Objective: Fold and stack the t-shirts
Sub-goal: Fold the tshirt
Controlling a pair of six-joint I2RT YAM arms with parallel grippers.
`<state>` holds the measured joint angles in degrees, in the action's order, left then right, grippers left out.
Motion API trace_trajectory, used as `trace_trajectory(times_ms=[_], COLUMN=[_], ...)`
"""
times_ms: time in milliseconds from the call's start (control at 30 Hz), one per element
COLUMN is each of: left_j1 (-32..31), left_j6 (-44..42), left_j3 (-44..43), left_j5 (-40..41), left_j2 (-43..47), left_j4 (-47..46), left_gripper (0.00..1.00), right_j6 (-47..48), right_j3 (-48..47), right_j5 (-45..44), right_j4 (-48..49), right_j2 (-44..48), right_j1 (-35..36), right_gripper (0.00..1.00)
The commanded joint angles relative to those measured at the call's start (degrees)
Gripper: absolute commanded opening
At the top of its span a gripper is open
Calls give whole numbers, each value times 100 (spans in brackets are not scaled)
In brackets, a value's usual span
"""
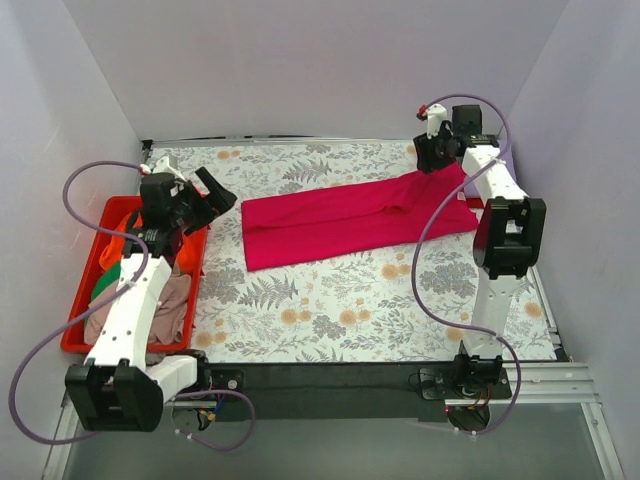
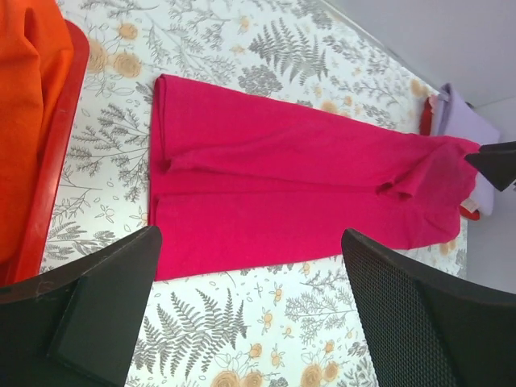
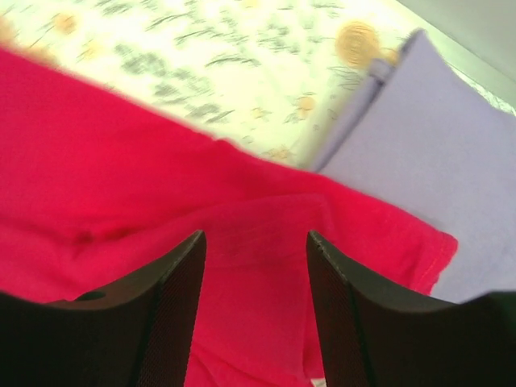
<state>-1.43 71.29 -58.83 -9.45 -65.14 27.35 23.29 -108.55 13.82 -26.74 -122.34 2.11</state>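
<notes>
The large crimson-red t-shirt (image 1: 350, 215) lies folded into a long strip across the flowered table, and also shows in the left wrist view (image 2: 298, 177). My right gripper (image 1: 432, 158) is at its far right end, open, with its jaws just above the red cloth (image 3: 255, 235). A folded lavender t-shirt (image 3: 419, 129) lies under that end and shows small in the left wrist view (image 2: 463, 121). My left gripper (image 1: 222, 192) is open and empty, raised beside the shirt's left end (image 2: 250, 234). Orange (image 1: 115, 250), green (image 1: 105, 282) and beige-pink (image 1: 170, 300) shirts lie in the tray.
A rigid red plastic tray (image 1: 75, 315) stands along the table's left edge, its rim also in the left wrist view (image 2: 60, 153). Pale walls close in the table on the left, back and right. A black strip runs along the near edge (image 1: 330, 375).
</notes>
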Motion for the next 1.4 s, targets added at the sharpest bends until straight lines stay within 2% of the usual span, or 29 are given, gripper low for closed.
trace_trajectory(times_ms=[0,67,100,200,267,400,467,600,667,733,767,900,967,1067,1100,1200,1367], left_j1=[38,38,38,38,38,38,38,38,38,38,38,38,38,38,38,38,38], left_j6=[-440,-493,-484,-493,-493,-493,-475,-475,-458,-423,-388,-212,-220,-264,-273,-264,-238], left_j3=[362,678,984,1171,1251,1409,1453,1585,1664,1690,1690,1594,1376,1050,788,356,301], left_j5=[-230,-495,-809,-1022,-1129,-1287,-1313,-1340,-1384,-1480,-1480,-1490,-1341,-805,-551,-225,-188], left_j2=[527,695,940,1038,1074,1144,1179,1250,1276,1285,1302,1373,1452,1680,1820,2066,2172], left_j4=[-11,-2,15,33,59,68,68,68,68,60,60,129,304,699,797,1087,1281], left_gripper=[94,92,91,88,86,84,84,84,84,83,82,81,81,80,81,81,80], right_j6=[1154,1597,2183,2372,2443,2435,2391,2259,2294,2652,2794,3348,3358,3103,2981,2673,2417], right_j3=[509,834,1079,1283,1493,1627,1627,1592,1653,1916,2047,2865,3120,3244,3200,2746,2014], right_j5=[1295,1667,1215,870,701,43,-90,-275,-144,391,593,1218,1254,887,554,-44,-801], right_j4=[-346,-638,-1048,-1140,-1167,-1158,-1158,-1158,-1210,-1324,-1403,-1387,-1229,-571,-360,-147,-42], right_j2=[896,1063,1081,1081,1107,1072,1002,862,887,1089,1203,1888,2012,2109,1996,1532,704], right_j1=[-9,78,253,404,579,896,993,1063,1133,1361,1493,2589,2995,3777,4127,4577,4904], right_gripper=[59,59,57,55,51,31,28,28,30,35,43,59,69,76,77,77,74])
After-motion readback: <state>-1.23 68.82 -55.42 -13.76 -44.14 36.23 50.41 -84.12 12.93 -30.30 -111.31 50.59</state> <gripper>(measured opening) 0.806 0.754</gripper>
